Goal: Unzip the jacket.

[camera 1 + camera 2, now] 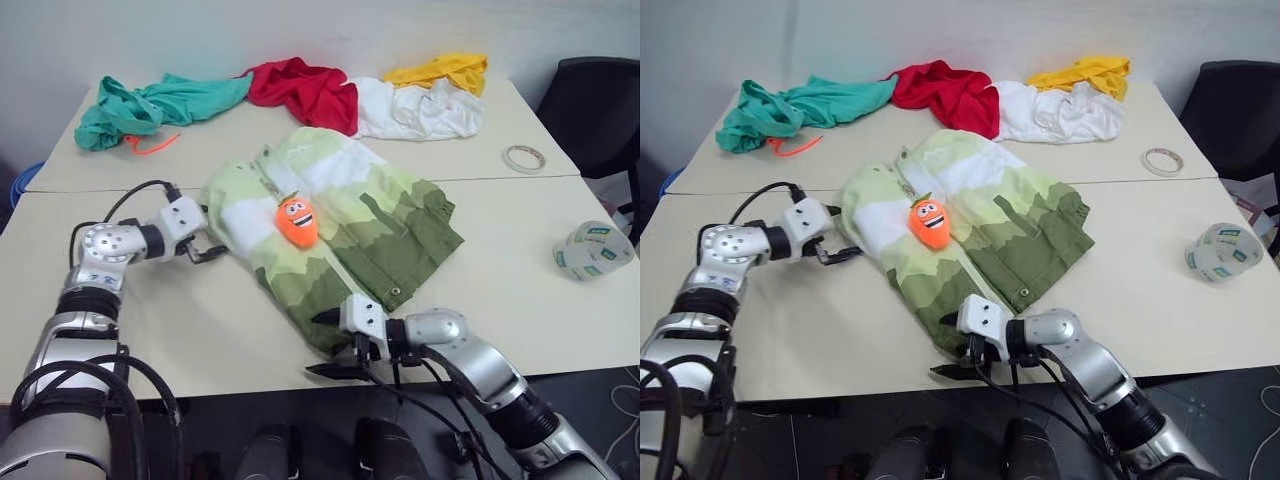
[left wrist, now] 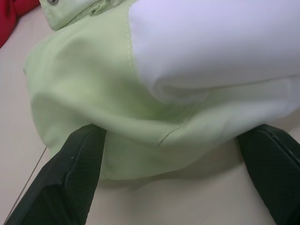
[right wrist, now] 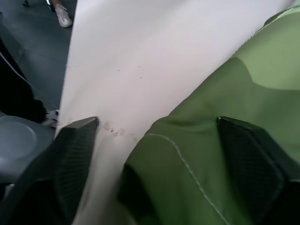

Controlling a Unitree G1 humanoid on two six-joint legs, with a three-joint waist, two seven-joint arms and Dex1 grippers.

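The jacket [image 1: 370,220], banded pale green, white and olive, lies flat in the middle of the table with an orange smiling plush toy [image 1: 297,220] on its chest. My left gripper [image 1: 205,250] is at the jacket's pale green left edge. It is open, and the left wrist view shows that fabric [image 2: 108,93] bulging between its spread fingers [image 2: 70,178]. My right gripper [image 1: 325,345] is at the olive bottom hem by the table's front edge. It is also open, with the hem corner [image 3: 197,154] lying between its fingers [image 3: 75,159].
Along the far side lie a teal garment [image 1: 150,105], a red one [image 1: 300,90], a white one [image 1: 420,110] and a yellow one [image 1: 440,70]. A tape ring [image 1: 524,158] and a tape roll [image 1: 592,250] sit at the right. A black chair [image 1: 600,100] stands beyond.
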